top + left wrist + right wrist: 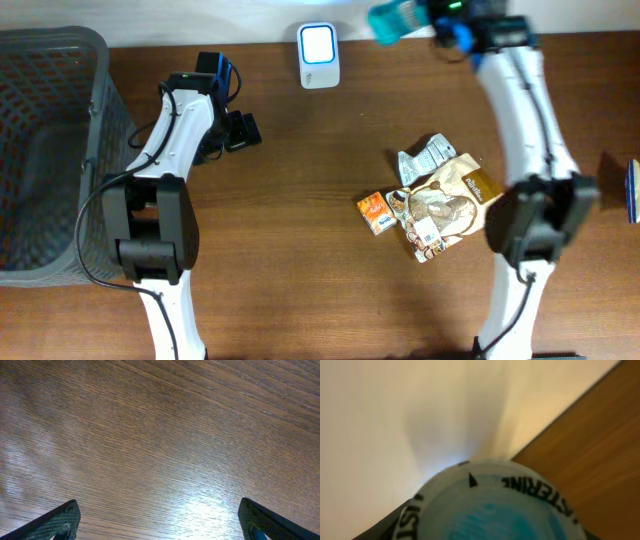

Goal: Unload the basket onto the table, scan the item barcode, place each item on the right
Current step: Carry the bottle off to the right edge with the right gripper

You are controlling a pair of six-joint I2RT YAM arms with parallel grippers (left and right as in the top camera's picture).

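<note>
My right gripper (447, 22) is at the table's far edge, shut on a blue Listerine bottle (392, 20) that it holds in the air. The bottle lies sideways and points left, just right of the white barcode scanner (318, 55) with its lit blue-white face. In the right wrist view the bottle's round white-and-blue end (495, 510) fills the bottom of the frame, and its barcode is out of sight. My left gripper (240, 130) hangs low over bare wood at the left. Its fingers (55, 522) stand wide open with nothing between them.
A grey mesh basket (95, 60) stands at the left edge. Mid-right on the table lie a small orange box (375, 212), a brown pouch (450, 205) and a crumpled white packet (428, 155). A blue thing (633, 190) shows at the right edge.
</note>
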